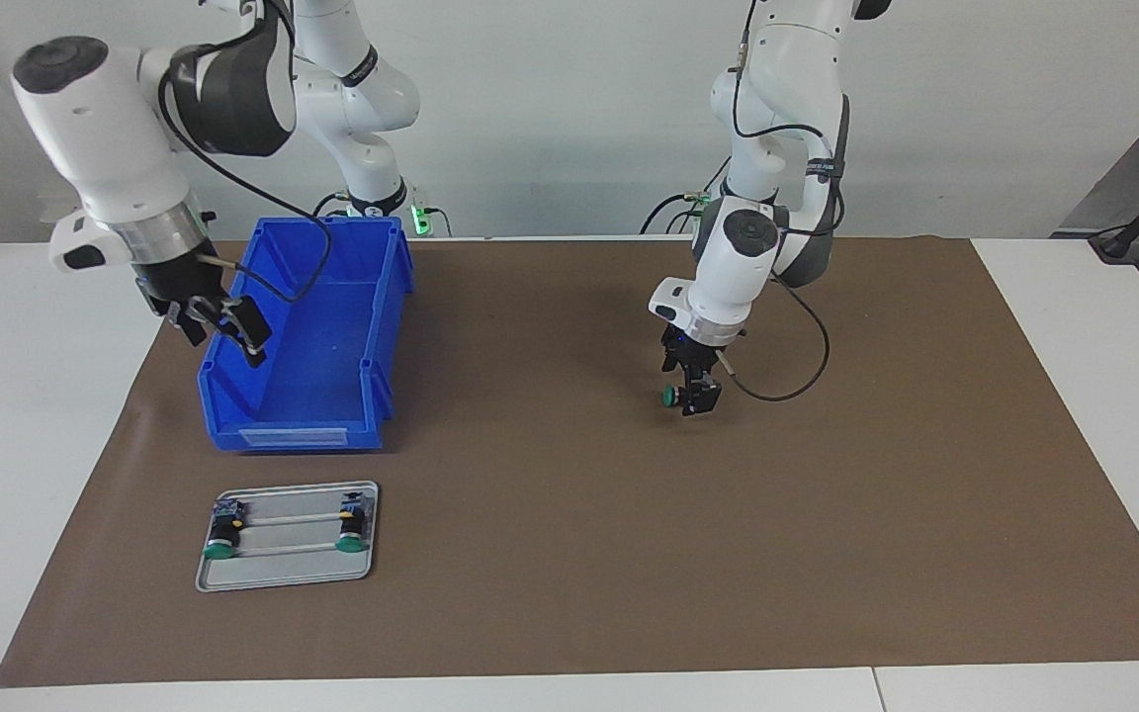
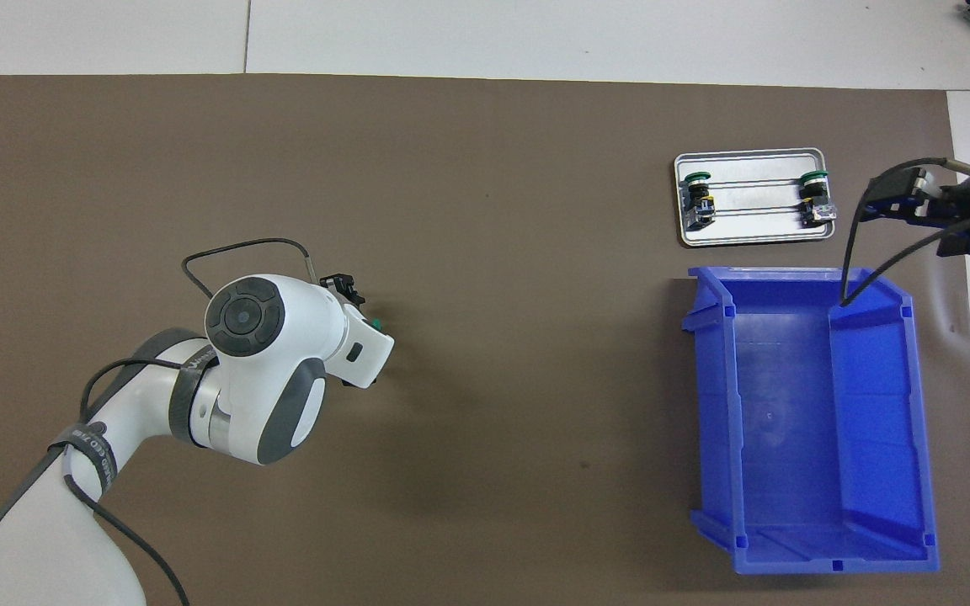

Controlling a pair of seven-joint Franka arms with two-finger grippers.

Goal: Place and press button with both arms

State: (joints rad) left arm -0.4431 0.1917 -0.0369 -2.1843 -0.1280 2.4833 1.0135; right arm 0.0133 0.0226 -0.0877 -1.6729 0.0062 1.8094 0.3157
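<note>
Facing view, left gripper [image 1: 693,396]: hanging low over the bare brown mat [image 1: 569,554] at mid-table, gripping the button [image 1: 670,396] with its green cap jutting sideways, probably being carried toward the tray.
Facing view, right gripper [image 1: 223,326]: hovering over the blue bin [image 1: 387,297] rim, fingers spread and holding nothing; moving quickly.
Facing view, tray [image 1: 288,578]: lying farther from the robots than the bin, carrying two more buttons [image 1: 223,534].
Overhead view, left gripper [image 2: 359,307]: mostly hidden under its wrist; only a green speck of the button [image 2: 376,324] is showing.
Overhead view, right gripper [image 2: 898,202]: jaws gaping, empty, between tray [image 2: 750,238] and bin [image 2: 919,438].
</note>
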